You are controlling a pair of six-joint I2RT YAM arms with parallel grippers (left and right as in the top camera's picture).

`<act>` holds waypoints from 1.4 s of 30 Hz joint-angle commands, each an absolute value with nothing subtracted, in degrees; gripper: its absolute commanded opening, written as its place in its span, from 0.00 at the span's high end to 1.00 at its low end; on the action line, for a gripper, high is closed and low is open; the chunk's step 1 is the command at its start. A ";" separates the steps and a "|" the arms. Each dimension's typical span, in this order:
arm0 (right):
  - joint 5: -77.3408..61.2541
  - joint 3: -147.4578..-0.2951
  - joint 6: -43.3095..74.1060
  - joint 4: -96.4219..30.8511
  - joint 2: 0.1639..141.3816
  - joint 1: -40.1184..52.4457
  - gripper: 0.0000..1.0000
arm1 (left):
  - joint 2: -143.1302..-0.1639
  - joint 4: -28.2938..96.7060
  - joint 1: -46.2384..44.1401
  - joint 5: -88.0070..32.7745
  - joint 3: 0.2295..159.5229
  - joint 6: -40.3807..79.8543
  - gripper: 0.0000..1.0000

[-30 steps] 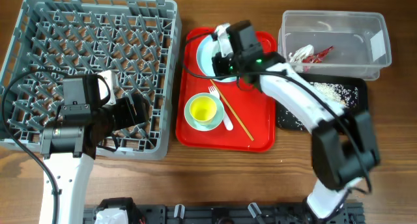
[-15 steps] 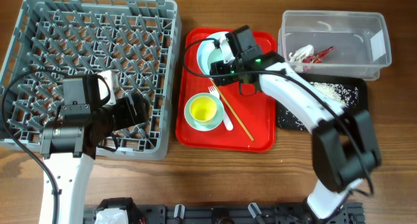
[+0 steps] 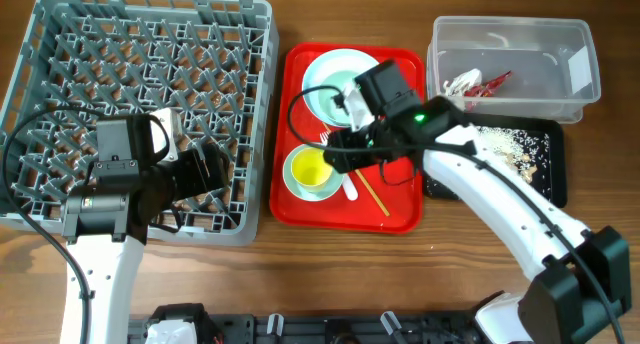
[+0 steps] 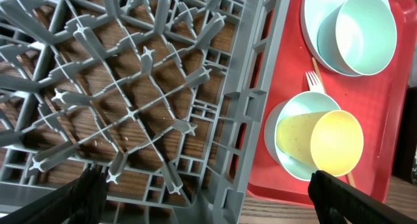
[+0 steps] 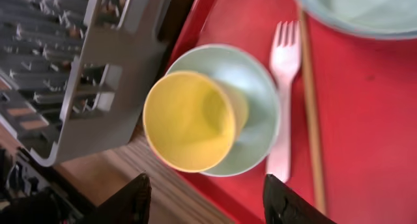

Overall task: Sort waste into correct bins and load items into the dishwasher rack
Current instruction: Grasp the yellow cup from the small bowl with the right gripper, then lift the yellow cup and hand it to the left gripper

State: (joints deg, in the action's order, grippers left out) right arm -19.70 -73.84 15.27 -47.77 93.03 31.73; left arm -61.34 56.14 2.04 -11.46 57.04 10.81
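Observation:
The grey dishwasher rack [image 3: 150, 94] fills the left side. My left gripper [image 3: 205, 172] hangs open over its front right corner [image 4: 254, 120], holding nothing. On the red serving tray [image 3: 400, 209] a yellow cup [image 3: 311, 168] stands in a pale green bowl [image 3: 296, 187]. Beside them lie a white fork [image 3: 343, 174] and a chopstick [image 3: 372, 194]. At the tray's back a second bowl [image 3: 322, 96] sits on the white plate [image 3: 345, 60]. My right gripper [image 3: 338, 152] hovers open just above the cup [image 5: 189, 120] and bowl [image 5: 257, 107], with nothing between its fingers [image 5: 293, 201].
At the back right a clear tub [image 3: 560, 84] holds a red wrapper [image 3: 493, 81] and a white scrap [image 3: 462, 84]. In front of it the black tray [image 3: 555, 174] carries rice crumbs [image 3: 505, 139]. Bare wooden table runs along the front.
My right arm has drawn back from the plate and bowl toward the tray's front, over the cup, and its jaws have opened. The left arm has not moved.

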 commanded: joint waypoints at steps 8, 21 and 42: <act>-15.51 -71.70 23.18 -41.30 104.44 34.92 0.58 | -61.41 56.01 2.20 -12.16 58.08 11.11 0.00; -15.59 -79.00 24.23 -45.78 105.12 31.40 0.96 | -61.41 55.99 2.20 -12.16 58.08 11.11 0.00; -61.14 -82.37 13.28 -50.09 97.19 18.39 0.96 | -66.70 32.42 1.98 -59.59 58.08 11.31 0.00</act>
State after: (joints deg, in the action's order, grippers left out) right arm -48.77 -81.91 15.18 -50.30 97.27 17.50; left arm -65.04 35.03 2.04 -46.35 57.12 11.25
